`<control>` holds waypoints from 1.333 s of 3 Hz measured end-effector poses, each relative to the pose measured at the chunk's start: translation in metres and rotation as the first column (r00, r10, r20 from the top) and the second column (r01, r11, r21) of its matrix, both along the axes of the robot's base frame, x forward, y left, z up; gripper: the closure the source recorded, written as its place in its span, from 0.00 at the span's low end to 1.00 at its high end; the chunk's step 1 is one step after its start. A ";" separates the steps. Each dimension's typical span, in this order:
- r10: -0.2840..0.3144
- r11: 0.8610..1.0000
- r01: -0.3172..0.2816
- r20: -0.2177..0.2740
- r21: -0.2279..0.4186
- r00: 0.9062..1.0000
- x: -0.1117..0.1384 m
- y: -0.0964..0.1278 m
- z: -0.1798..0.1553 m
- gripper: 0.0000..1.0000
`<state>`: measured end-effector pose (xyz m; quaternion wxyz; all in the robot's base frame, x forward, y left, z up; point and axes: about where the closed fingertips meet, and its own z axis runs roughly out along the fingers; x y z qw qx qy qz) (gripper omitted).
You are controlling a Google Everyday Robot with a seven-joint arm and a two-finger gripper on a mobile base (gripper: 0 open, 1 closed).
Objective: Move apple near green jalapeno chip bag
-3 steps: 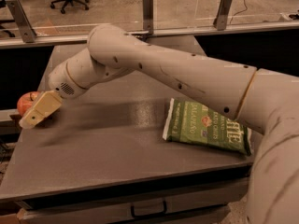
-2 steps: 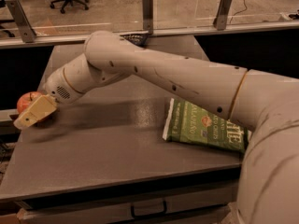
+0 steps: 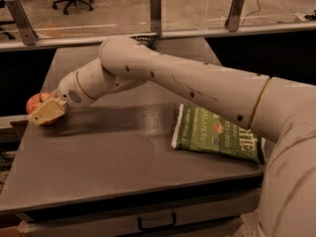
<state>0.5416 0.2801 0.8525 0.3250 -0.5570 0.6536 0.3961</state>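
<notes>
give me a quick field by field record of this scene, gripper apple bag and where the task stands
gripper: at the table's left edge, against the apple
apple: left edge of the table, partly hidden behind the gripper
green jalapeno chip bag: lying flat on the table's right side, well apart from the apple
arm: stretched across the table from right to left
task state: apple not yet near the bag
</notes>
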 end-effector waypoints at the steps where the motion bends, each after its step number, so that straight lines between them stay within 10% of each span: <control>1: -0.067 0.997 0.063 0.087 0.044 0.994 0.030 -0.047 0.025 0.87; 4: -0.137 0.990 0.134 0.125 0.035 0.983 0.033 -0.078 0.033 1.00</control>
